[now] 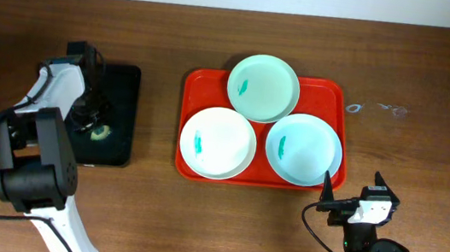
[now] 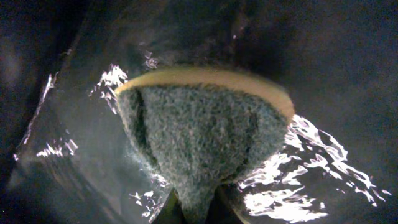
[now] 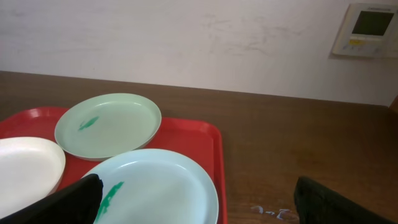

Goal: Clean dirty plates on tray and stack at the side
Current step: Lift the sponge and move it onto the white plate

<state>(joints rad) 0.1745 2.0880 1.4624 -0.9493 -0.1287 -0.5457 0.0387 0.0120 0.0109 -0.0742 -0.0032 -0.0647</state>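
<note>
Green scouring sponge (image 2: 199,143), yellow foam backing uppermost in the wrist view, pinched at its narrow lower edge by the left gripper (image 2: 194,211); jaws clamped on it, over the glossy black tray (image 1: 125,97). Contact with that tray not determinable. Right gripper (image 3: 198,182) idle, fingers spread wide, nothing between them.

Location of the work: red tray (image 1: 193,88) well to the right of the left gripper, and just ahead and to the left of the right gripper. On it, three plates, rims touching or overlapping:
- mint green plate (image 1: 263,88), farthest from the right gripper;
- white plate (image 1: 217,143), nearest the left gripper;
- pale blue plate (image 1: 303,149), directly ahead of the right fingers.

One teal smear (image 1: 198,143) on each.

Step in hand, as judged: move the sponge over the black tray.
- Stay within the black tray's rim, without traversing right.
- Confirm a firm grip; risk of folding or slipping under scrubbing load with an edge-only pinch.
- If plates follow later, begin with the white plate, closest to the sponge.
- Present the green abrasive face flat to the smear, not the foam.
- Steady the plate's rim with the right gripper against sliding.
- Stack on the bare table (image 1: 428,151) only after wiping.
</note>
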